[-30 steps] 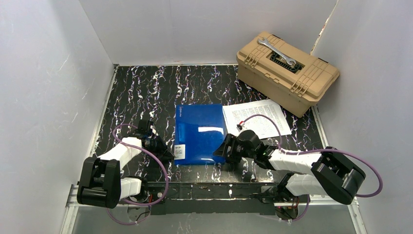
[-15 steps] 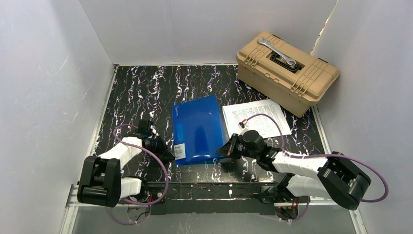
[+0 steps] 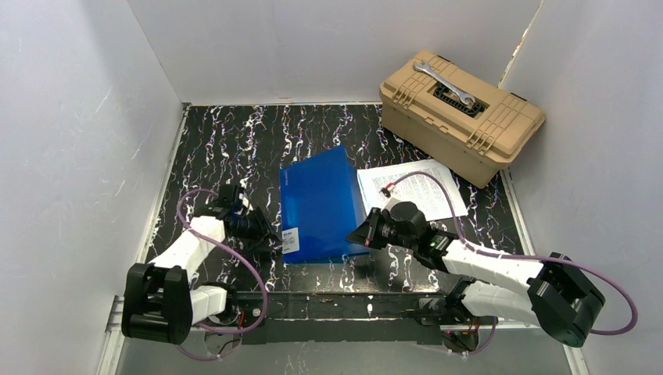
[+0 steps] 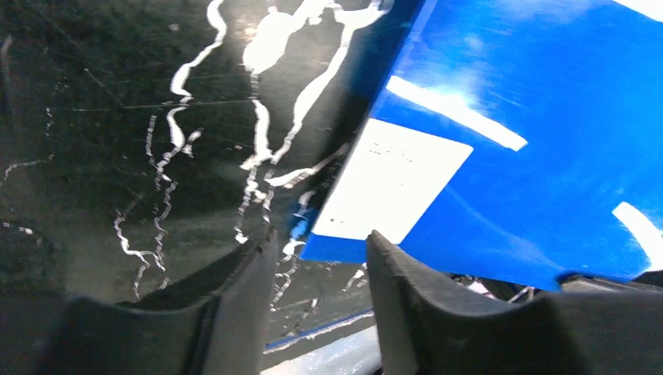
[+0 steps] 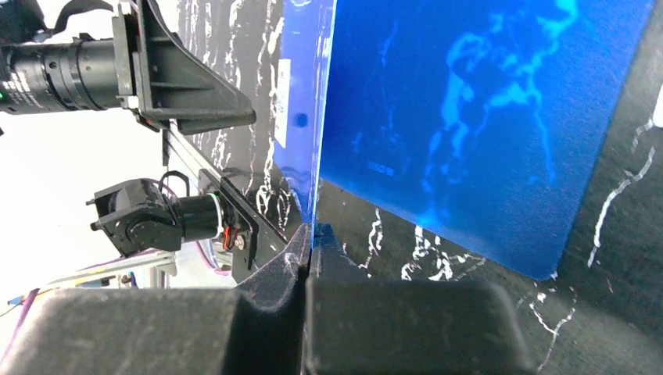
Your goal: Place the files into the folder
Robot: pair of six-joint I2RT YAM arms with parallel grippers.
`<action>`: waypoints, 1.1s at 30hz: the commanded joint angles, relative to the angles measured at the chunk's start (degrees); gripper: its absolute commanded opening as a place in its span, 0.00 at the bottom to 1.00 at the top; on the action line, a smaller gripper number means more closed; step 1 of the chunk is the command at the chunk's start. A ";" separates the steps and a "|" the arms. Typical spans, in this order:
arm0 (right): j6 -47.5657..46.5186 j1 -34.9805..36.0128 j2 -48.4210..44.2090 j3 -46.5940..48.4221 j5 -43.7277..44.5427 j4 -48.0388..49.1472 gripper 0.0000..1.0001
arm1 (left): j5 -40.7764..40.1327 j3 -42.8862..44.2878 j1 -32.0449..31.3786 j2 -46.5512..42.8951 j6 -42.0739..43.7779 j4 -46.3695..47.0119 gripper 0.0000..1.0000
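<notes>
The blue folder (image 3: 320,207) lies mid-table with its right side raised off the mat. My right gripper (image 3: 363,237) is shut on the lifted cover's near right edge; in the right wrist view the cover (image 5: 306,117) runs edge-on out of my right gripper (image 5: 313,234), and the lower leaf (image 5: 469,117) lies flat on the mat. My left gripper (image 3: 267,234) is open at the folder's near left corner. In the left wrist view the white label (image 4: 395,183) sits just past my left gripper (image 4: 319,262), with nothing pinched. The files (image 3: 412,187) lie flat to the folder's right.
A tan toolbox (image 3: 461,117) with a wrench (image 3: 444,82) on its lid stands at the back right, just behind the files. White walls close in the black marbled mat (image 3: 227,148) on three sides. Purple cables loop beside both arms.
The right gripper shut on the folder's right edge and lifted it, tilting the cover up. The left gripper went from shut to open at the label corner and its arm shifted slightly.
</notes>
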 commanded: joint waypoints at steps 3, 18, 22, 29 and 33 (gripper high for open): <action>-10.06 0.23 -1.01 12.46 1.28 -11.11 0.01 | 2.30 10.01 -0.08 -4.17 4.36 -9.75 0.58; -28.35 7.70 14.97 49.74 13.35 -49.33 0.01 | 13.35 33.81 -0.08 -3.15 12.24 -19.52 0.98; -29.12 10.61 18.68 56.49 17.39 -55.02 0.01 | 17.47 37.61 -0.08 -1.36 12.01 -19.32 0.98; -27.37 16.04 25.07 66.32 25.75 -64.64 0.01 | 18.39 44.49 -0.08 2.15 10.63 -20.94 0.98; -25.93 18.90 28.16 70.58 30.81 -68.04 0.01 | 17.57 48.48 -0.08 5.21 8.52 -21.66 0.98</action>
